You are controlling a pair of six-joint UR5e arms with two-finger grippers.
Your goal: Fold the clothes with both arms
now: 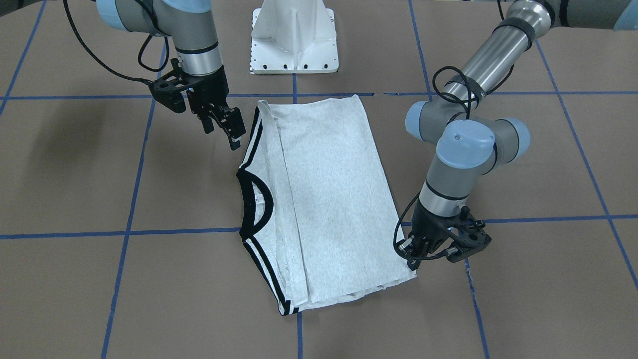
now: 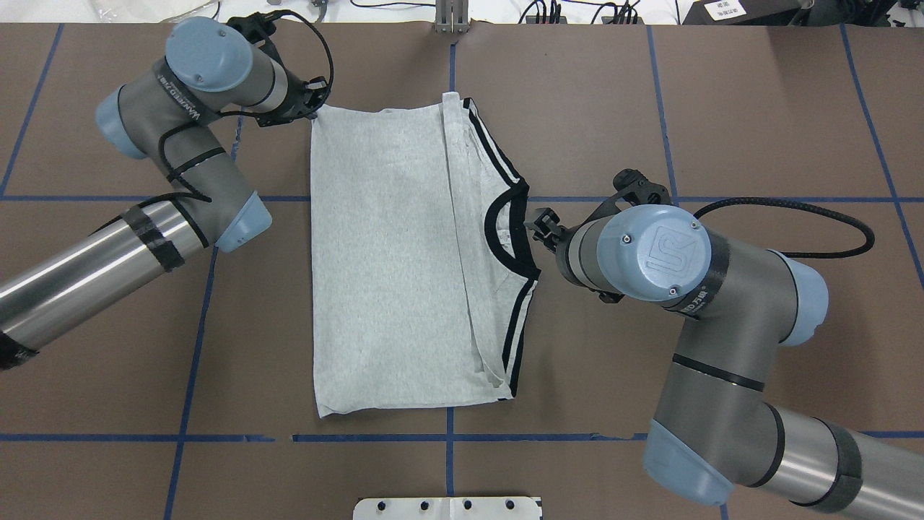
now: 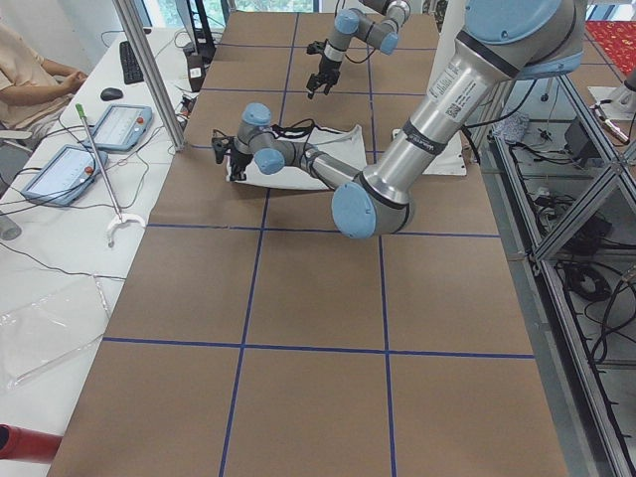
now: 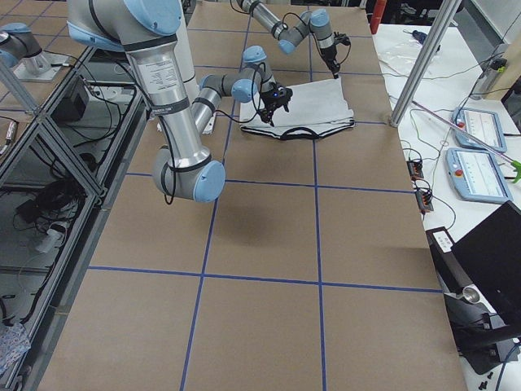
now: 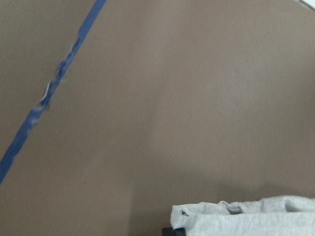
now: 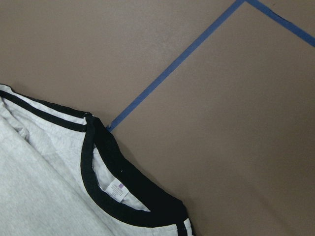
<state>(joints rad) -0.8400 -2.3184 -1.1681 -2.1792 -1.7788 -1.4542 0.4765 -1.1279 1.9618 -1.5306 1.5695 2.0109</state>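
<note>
Over on the 9 o'clock side of the brown table (image 2: 758, 108), seen from behind the robot, the left arm (image 2: 180, 166) reaches to the far side. White lettering runs along its wrist, and I can't read it from here. Its left gripper (image 1: 411, 260) is down at the 11 o'clock corner of the T-shirt (image 2: 382, 253). The wrist camera shows a bunched grey hem with a black fingertip (image 5: 170, 231) peeking under it, but I cannot tell whether the fingers pinch the cloth.

At the table's middle the shirt lies flat, folded into a long rectangle with its plain grey side up. Black-and-white striped trim (image 2: 498, 155) runs along its 3 o'clock edge. The black collar (image 6: 87, 157) curves there too, with a small white label (image 6: 118, 189) sewn inside, its print too small to read.

Just beside the collar, at 3 o'clock, the right gripper (image 1: 222, 135) hangs above the table, fingers apart and holding nothing. The right arm (image 2: 722, 361) behind it carries a "UR" logo (image 2: 663, 249) on its pale blue joint cap.
</note>
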